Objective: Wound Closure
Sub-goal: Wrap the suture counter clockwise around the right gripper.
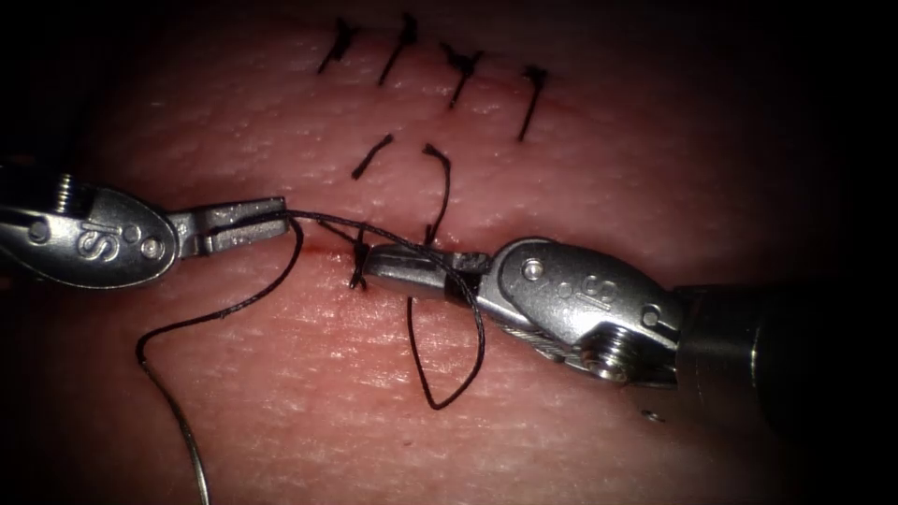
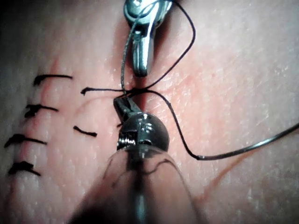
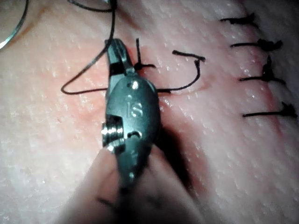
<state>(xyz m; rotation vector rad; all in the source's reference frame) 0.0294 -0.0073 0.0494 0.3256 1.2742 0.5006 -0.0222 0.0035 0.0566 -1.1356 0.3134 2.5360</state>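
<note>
The left tool point(image 1: 267, 224) grips the thread point(image 1: 234, 304). The right tool point(image 1: 393, 266), thread looped around it, rests closed at the cut point(image 1: 318, 251); whether it grips anything cannot be told. The needle point(image 1: 187, 440) lies free on the tissue point(image 1: 580, 159).

Two tools meet over one piece of tissue point(image 1: 580, 150): the left tool point(image 1: 245, 227), with jaws closed on the thread point(image 1: 234, 307), and the right tool, closed with the thread looped around it. Beyond the right tool's tip sit four finished stitches point(image 1: 440, 65) in a row. Between that row and the tools lie two short loose thread ends point(image 1: 372, 155), though they may belong to one stitch. One curved needle point(image 1: 192, 449) trails near the left tool.
</note>
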